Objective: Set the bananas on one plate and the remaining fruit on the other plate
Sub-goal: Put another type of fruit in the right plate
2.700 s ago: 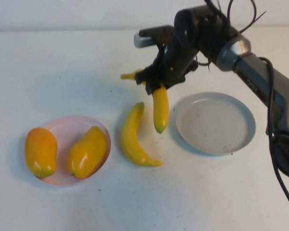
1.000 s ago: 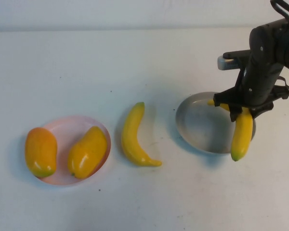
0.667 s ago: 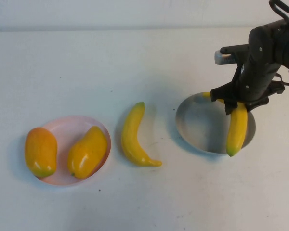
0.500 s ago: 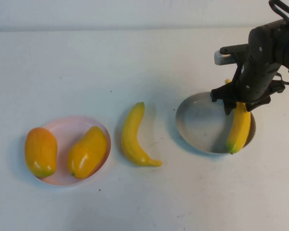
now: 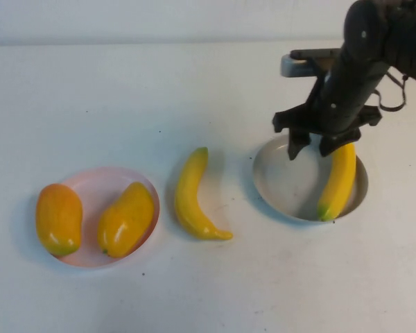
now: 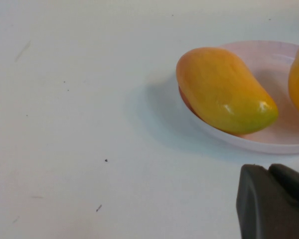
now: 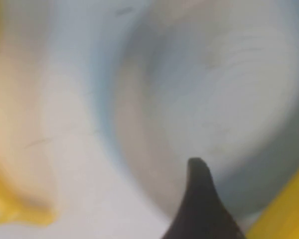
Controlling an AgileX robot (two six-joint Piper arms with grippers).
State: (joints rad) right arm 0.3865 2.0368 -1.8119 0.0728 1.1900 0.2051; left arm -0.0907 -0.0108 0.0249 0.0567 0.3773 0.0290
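Observation:
One banana lies along the right side of the grey-blue plate. My right gripper hovers open just above the plate's far edge, with nothing between its fingers. In the right wrist view one dark finger shows over the blurred plate, with the banana beside it. The second banana rests on the table between the plates. Two mango-like fruits sit on the pink plate. My left gripper is shut, low beside the pink plate and a mango.
The table is plain white. The right arm's dark links and cables reach in from the upper right, above the grey plate.
The right gripper carried the banana over the grey plate, opened and let it drop onto the plate, then shifted left and up. The left side has not moved.

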